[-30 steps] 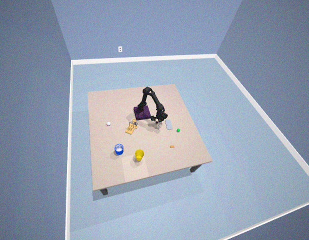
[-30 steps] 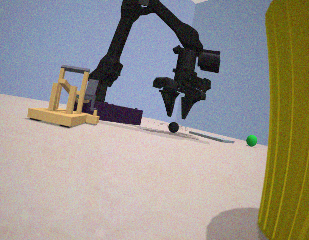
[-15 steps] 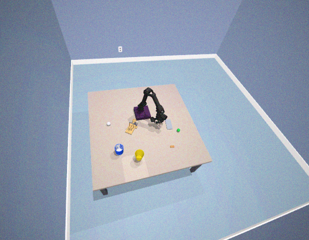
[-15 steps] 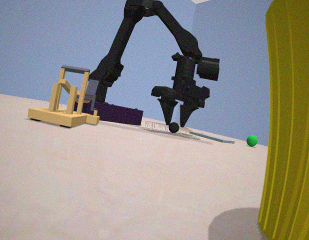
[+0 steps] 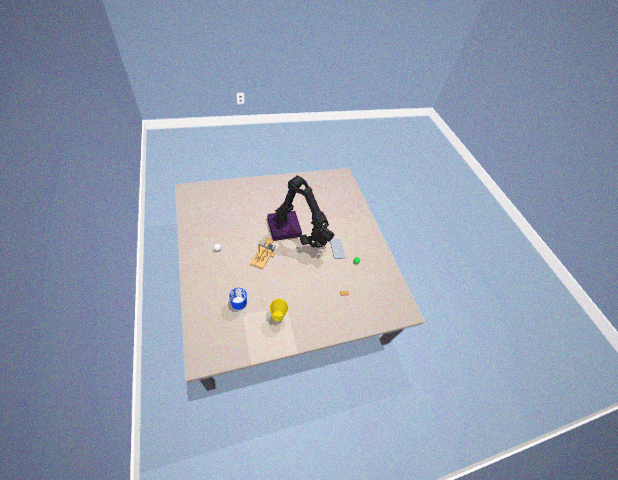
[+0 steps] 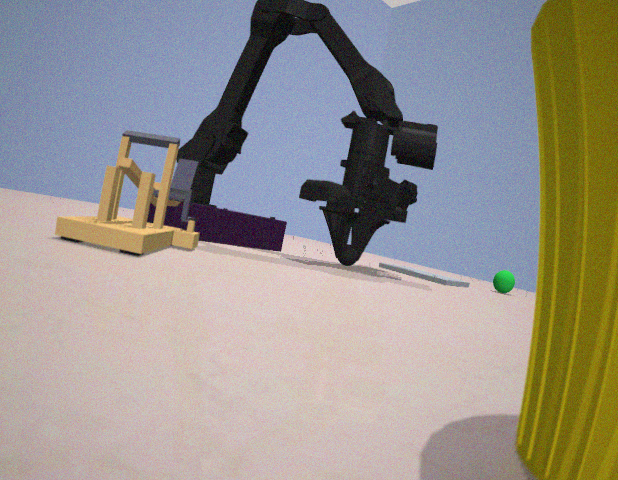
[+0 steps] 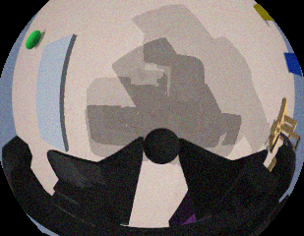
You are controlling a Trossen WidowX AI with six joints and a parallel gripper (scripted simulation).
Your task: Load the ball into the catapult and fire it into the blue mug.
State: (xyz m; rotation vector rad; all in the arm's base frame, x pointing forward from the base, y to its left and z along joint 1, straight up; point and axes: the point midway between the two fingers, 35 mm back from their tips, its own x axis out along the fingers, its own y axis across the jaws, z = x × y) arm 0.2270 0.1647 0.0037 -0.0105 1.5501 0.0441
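Observation:
My gripper [image 6: 347, 252] [image 7: 161, 142] points down, low over the table, and is shut on a black ball [image 6: 347, 257] [image 7: 161, 147]. The ball sits between the fingertips at about table height; in the top view it is hidden by the gripper. The wooden catapult [image 5: 258, 261] [image 6: 99, 233] [image 7: 277, 129] stands apart from the gripper, to its left in the top and exterior views. The blue mug [image 5: 238, 306] [image 7: 293, 64] stands upright in front of the catapult, at the lower left in the top view, and is partly visible at the wrist view's right edge.
A yellow mug [image 5: 279, 306] [image 6: 578, 232] stands right of the blue one. A grey-blue plate [image 5: 338, 250] [image 6: 428, 274] [image 7: 50, 93] lies beside the gripper. Beyond it is a green ball [image 5: 357, 260] [image 6: 503, 281] [image 7: 33, 39]. A white ball [image 5: 217, 248] and an orange block [image 5: 344, 293] lie farther away.

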